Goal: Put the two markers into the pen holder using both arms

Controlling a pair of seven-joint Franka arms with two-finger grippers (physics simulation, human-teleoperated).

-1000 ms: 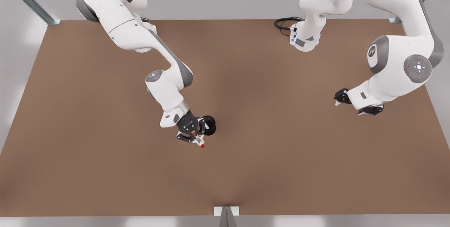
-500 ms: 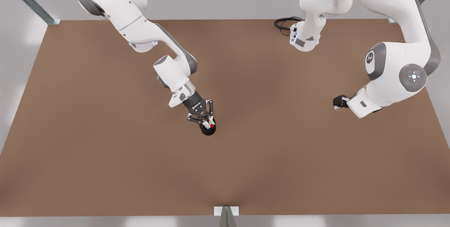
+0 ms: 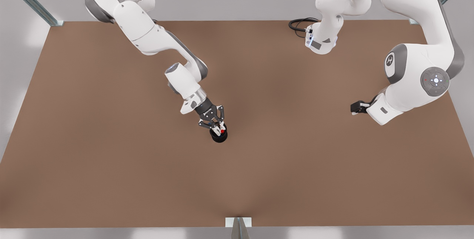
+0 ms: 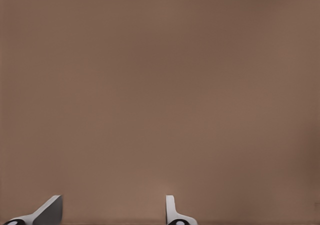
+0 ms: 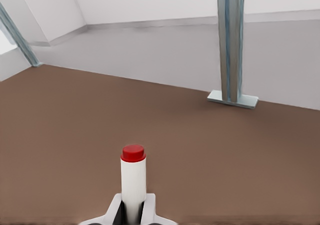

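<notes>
At the front view's left, locate the right gripper (image 3: 217, 125), carried low at the end of its slanted arm and poised directly over the pen holder (image 3: 218, 137). Read its jaws as closed on the red marker (image 3: 222, 131). Confirm this in the right wrist view, where the white barrel rises from between the two pale fingers (image 5: 116, 209) with the red cap uppermost. Take the marker as upright or close to it. Judge the lower end to be at or inside the holder's mouth, without stating how deep, since the jaws hide the rim.

Note the pen holder standing on the bench (image 3: 111, 165), left of centre in the front view and well apart from every edge.

Treat the red marker's insertion as in hand but not finished: gripped, aligned over the cup, not yet let go. Expect a short lowering, then an opening of the jaws, then a straight lift clear of the cup. Guard against a tilted release, which could tip so short a cup.

Do not count the blue marker as done or undone: cannot tell whether it already stands in the holder, the cup's inside being covered by the gripper.

At the front view's right, find the left gripper (image 3: 357, 107), waiting high over bare bench, well apart from the holder. Read its jaws as spread and holding nothing, from the two separated fingertips (image 4: 49, 210) in the left wrist view.
</notes>
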